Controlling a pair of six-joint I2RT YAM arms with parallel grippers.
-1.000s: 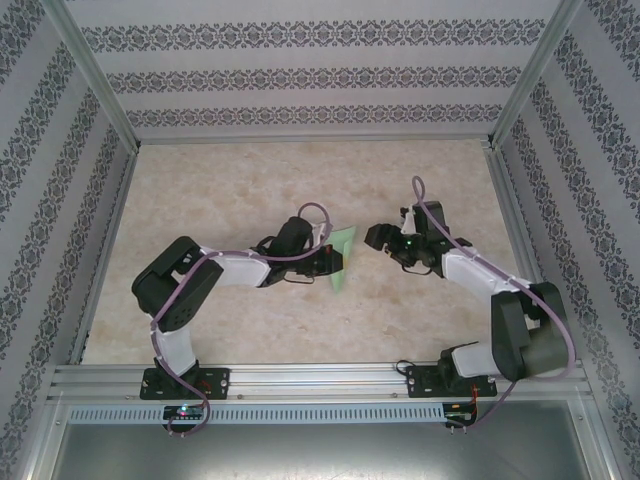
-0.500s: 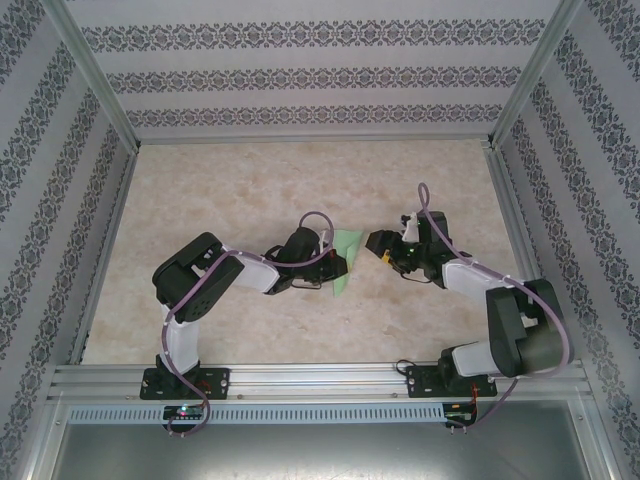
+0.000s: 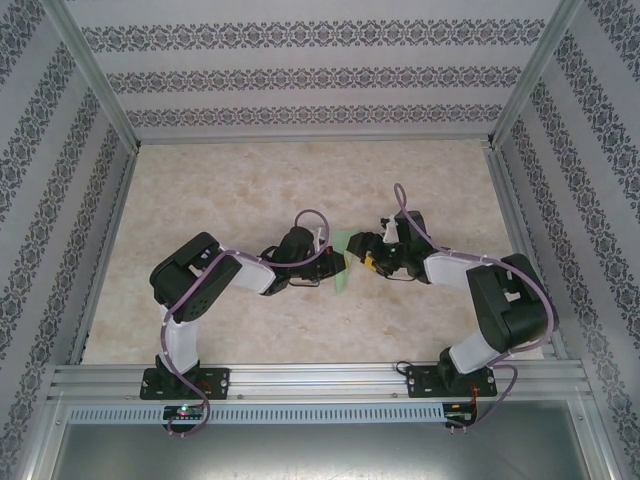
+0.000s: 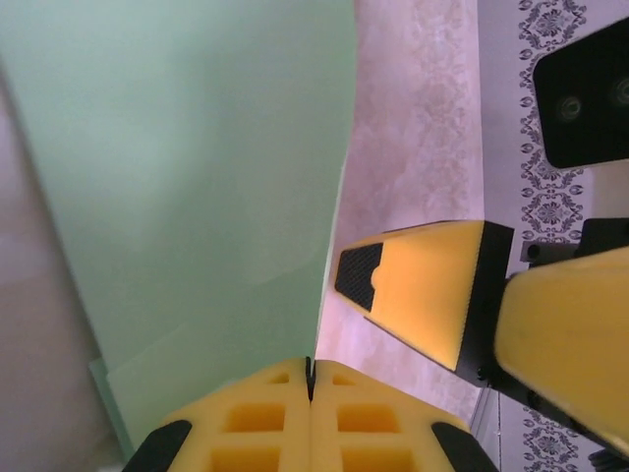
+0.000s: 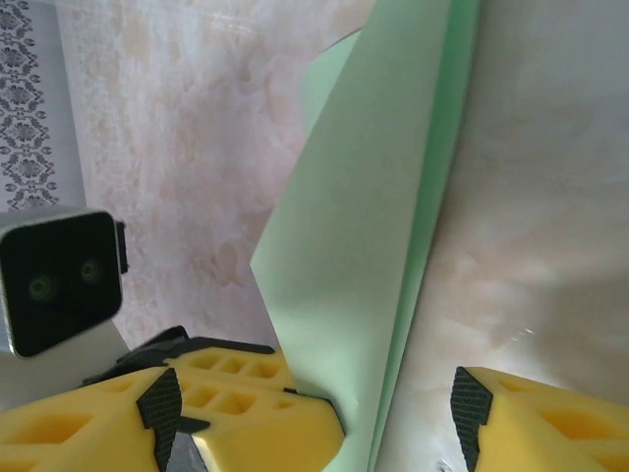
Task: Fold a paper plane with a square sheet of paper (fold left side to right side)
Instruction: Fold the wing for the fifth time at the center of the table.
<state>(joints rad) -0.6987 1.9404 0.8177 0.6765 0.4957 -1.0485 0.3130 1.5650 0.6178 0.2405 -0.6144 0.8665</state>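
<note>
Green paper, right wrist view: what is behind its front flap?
A second layer of the paper shows as a strip along the flap's right edge, with the marbled table beyond. The rest of that layer is covered, like the part between the left fingers.

Pale mint-green paper (image 4: 197, 197), yellow-and-black fingers (image 4: 423, 285), beige marbled table (image 3: 230, 190), white walls (image 3: 300, 80) with grey damask stripes

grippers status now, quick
left gripper: shut on the paper
right gripper: open, jaws either side of the paper's edge, not gripping it
</note>
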